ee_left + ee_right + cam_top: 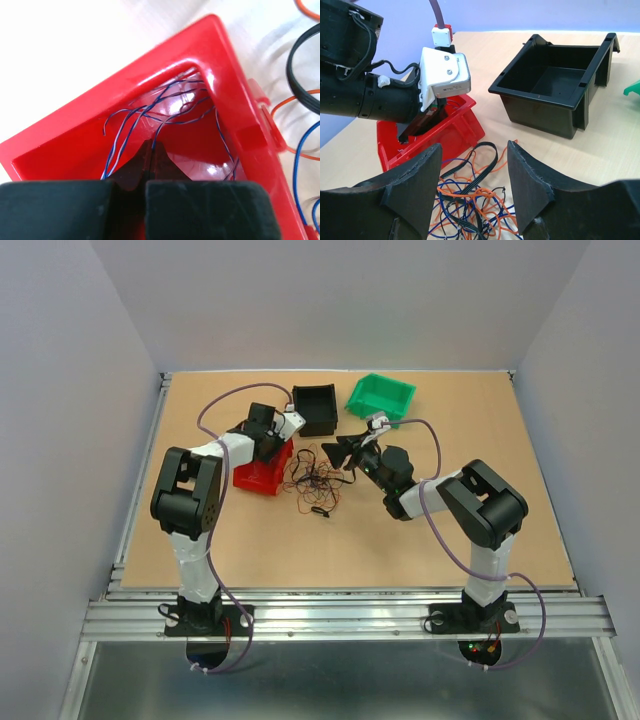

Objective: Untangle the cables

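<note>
The main bunch of cables is seen lying in a loose heap on the surface, just beside the red bin and in front of the black bin. Orange, black and blue loops are crossed over one another there. A few thin blue wires are found apart from the heap, inside the red bin.

The left fingers are lowered into that bin and pressed together, and the blue wires appear to be pinched at their tips. The right fingers are partly open and held well above the heap, with nothing between them.

The step in hand is judged to be the setting down of a separated strand in the red bin, while the next strand is lined up by the other arm. Most of the task is judged to remain, since the heap is thickly knotted.

For the next move, the left fingers would need to be opened and lifted out without the wires being dragged along. A single loop at the heap's edge should then be picked out by the right fingers, and it should be drawn slowly so that neighbouring loops are not tightened.
</note>
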Available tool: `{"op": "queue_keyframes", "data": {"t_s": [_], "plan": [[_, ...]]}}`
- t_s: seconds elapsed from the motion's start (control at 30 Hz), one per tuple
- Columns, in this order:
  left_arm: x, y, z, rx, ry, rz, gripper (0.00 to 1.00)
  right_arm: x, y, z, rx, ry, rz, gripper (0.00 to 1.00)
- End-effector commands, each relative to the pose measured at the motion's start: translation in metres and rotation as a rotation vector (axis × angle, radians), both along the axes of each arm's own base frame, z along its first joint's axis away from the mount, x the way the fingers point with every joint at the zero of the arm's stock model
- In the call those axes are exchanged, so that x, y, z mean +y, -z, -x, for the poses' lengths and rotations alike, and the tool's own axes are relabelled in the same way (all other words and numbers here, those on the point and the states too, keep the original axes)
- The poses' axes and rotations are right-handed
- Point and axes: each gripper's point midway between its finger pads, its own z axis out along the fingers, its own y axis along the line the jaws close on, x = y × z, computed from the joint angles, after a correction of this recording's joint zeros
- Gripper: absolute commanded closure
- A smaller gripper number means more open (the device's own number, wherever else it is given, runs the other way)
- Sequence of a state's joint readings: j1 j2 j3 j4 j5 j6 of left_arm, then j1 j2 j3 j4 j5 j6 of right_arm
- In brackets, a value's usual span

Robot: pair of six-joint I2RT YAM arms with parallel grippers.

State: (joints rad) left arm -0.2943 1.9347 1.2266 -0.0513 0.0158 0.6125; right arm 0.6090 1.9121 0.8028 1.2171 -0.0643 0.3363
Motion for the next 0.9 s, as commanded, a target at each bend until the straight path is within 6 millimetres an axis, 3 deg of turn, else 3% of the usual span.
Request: {"op": "queue_keyframes", "data": {"t_s": [0.0,0.1,0.23,0.27,0.5,0.6,0.7,0.87], "plan": [[0.004,0.003,0.001,-0.009,-0.043,-0.005,1.00,-0.004,-0.017,0.004,-0.061,-0.002,-0.031,0.40],[0.007,0.011,0.007,-0.006,-0.051,-0.029,1.00,-0.004,-0.014,0.006,-0.052,-0.011,-0.033,0.40],[0.010,-0.005,0.000,-0.074,-0.080,-0.028,0.99,-0.003,-0.010,0.009,-0.035,-0.029,-0.035,0.40],[0.010,-0.010,0.000,-0.087,-0.083,-0.021,0.90,-0.001,-0.009,0.011,-0.033,-0.038,-0.033,0.39],[0.008,-0.073,0.004,-0.198,-0.080,0.041,0.72,-0.009,-0.011,0.026,-0.040,-0.054,-0.007,0.37],[0.007,-0.091,0.008,-0.220,-0.073,0.061,0.62,-0.003,-0.006,0.031,-0.011,-0.099,0.019,0.33],[0.006,-0.102,0.013,-0.220,-0.066,0.073,0.55,0.007,0.012,0.034,0.045,-0.160,0.054,0.26],[0.002,-0.117,0.022,-0.235,-0.052,0.110,0.42,0.014,0.033,0.028,0.091,-0.179,0.095,0.25]]}}
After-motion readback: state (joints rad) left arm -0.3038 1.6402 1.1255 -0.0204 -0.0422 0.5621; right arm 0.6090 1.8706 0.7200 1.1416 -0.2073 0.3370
